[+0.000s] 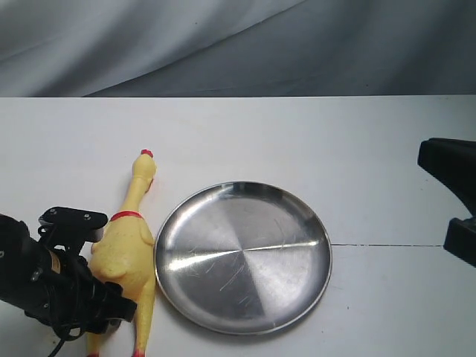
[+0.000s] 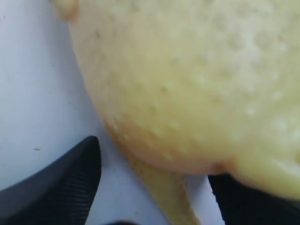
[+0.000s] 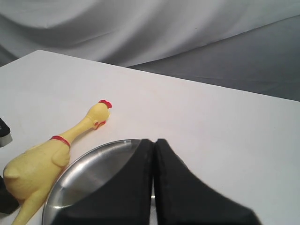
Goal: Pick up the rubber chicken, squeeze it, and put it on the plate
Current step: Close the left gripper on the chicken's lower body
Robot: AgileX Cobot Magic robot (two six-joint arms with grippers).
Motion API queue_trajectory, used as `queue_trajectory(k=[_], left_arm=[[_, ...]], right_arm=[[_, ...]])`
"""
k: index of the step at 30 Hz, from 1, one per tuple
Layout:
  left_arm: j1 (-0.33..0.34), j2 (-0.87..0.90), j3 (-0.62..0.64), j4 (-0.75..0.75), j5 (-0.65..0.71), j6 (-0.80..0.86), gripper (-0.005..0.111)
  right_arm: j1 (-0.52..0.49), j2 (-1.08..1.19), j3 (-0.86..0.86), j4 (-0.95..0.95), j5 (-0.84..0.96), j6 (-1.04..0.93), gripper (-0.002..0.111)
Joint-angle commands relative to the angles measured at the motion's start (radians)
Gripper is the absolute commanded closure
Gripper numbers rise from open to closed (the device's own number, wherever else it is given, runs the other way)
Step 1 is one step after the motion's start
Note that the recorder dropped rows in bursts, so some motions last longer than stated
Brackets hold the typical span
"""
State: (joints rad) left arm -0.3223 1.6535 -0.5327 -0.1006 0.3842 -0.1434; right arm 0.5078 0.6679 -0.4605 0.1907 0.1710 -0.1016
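Left wrist view: left gripper spread wide, fingers on either side of one of the rubber chicken's legs. Chicken lies flat on the white table, just left of the plate, head pointing away. Right gripper closed tight, empty, at far right.

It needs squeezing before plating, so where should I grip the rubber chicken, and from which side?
The plump body of the rubber chicken, from above on the left-arm side. It lies flat, the body is its broadest part, the neck is thin, and the plate crowds its other side.
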Motion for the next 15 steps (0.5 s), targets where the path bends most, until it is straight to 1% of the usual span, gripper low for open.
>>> queue_trajectory(k=[1, 2, 4, 6, 8, 9, 10, 15], left_arm=[[0.003, 0.058, 0.033, 0.026, 0.109, -0.042, 0.045], [0.003, 0.058, 0.033, 0.026, 0.109, -0.042, 0.048], [0.003, 0.058, 0.033, 0.026, 0.109, -0.042, 0.061], [0.003, 0.058, 0.033, 0.026, 0.113, -0.042, 0.077], [0.003, 0.058, 0.033, 0.026, 0.126, -0.042, 0.096], [0.003, 0.058, 0.033, 0.026, 0.139, -0.042, 0.104], [0.003, 0.058, 0.028, 0.026, 0.156, -0.039, 0.106], [0.003, 0.023, -0.022, 0.026, 0.271, -0.039, 0.107]], right_arm=[[0.004, 0.0, -0.007, 0.004, -0.007, -0.001, 0.108], [0.004, 0.0, -0.007, 0.004, -0.009, -0.001, 0.108], [0.004, 0.0, -0.007, 0.004, -0.009, -0.001, 0.108], [0.004, 0.0, -0.007, 0.004, -0.009, -0.001, 0.108], [0.004, 0.0, -0.007, 0.004, -0.009, -0.001, 0.108], [0.004, 0.0, -0.007, 0.004, -0.009, -0.001, 0.108], [0.004, 0.0, -0.007, 0.004, -0.009, -0.001, 0.108], [0.004, 0.0, -0.007, 0.004, -0.009, -0.001, 0.108]])
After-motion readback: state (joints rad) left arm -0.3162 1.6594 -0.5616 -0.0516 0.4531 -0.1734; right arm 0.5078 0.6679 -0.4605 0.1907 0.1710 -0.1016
